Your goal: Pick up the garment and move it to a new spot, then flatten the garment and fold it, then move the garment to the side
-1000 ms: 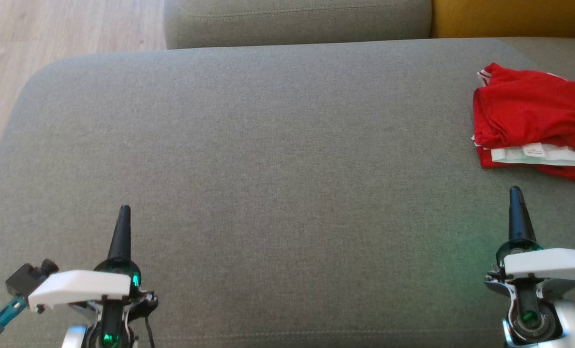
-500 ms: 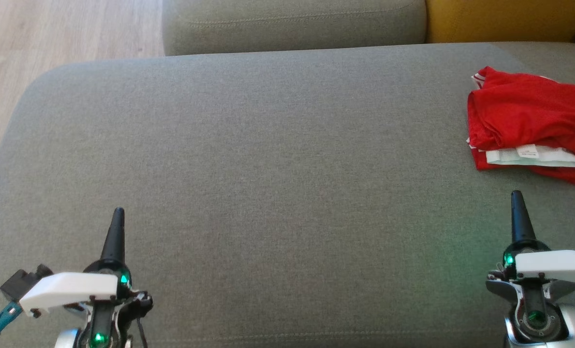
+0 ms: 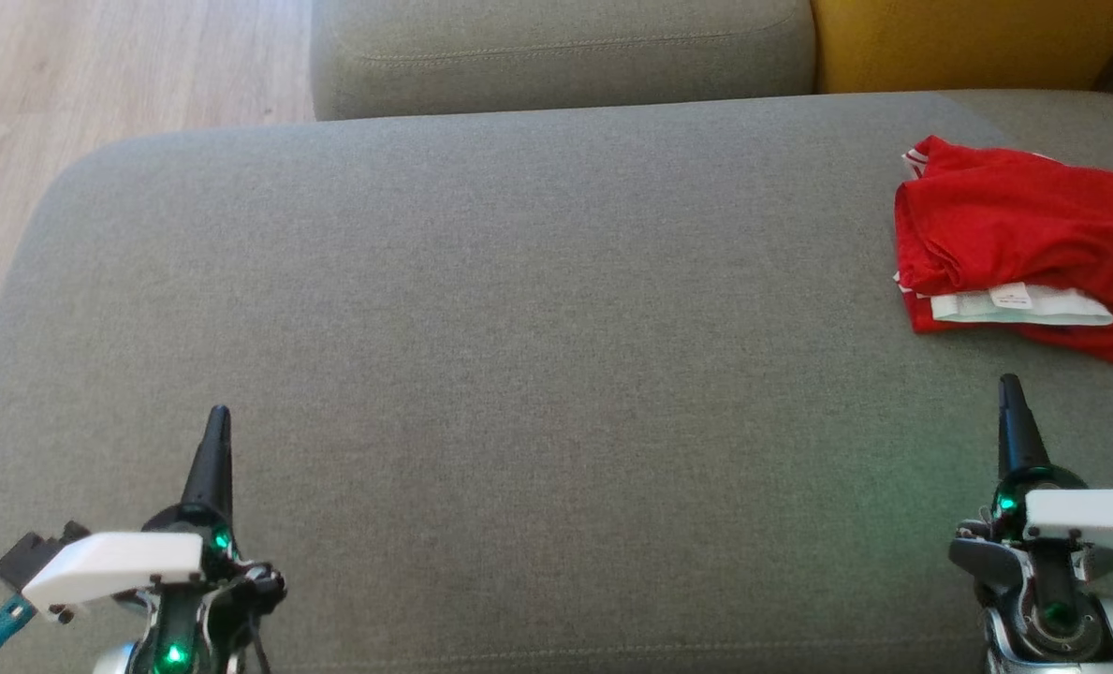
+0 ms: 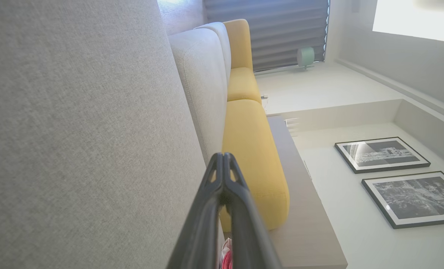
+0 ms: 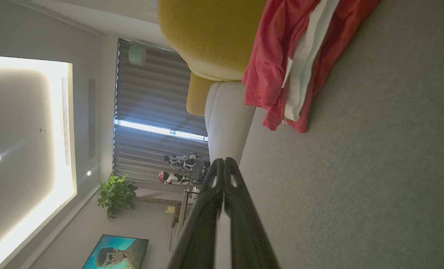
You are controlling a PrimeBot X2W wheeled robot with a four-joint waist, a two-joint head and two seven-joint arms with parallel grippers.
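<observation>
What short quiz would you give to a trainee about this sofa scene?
1. True or false: the red garment lies on the grey sofa seat, apart from the right end effector.
2. The left end effector is: A open; B shut and empty; C shut on the garment.
3. Fill in: the cushion behind the garment is ___ in colour.
Key: 1 true; 2 B; 3 yellow.

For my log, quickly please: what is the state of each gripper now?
Left gripper: closed, holding nothing.
Right gripper: closed, holding nothing; the garment lies apart from it on the sofa.
</observation>
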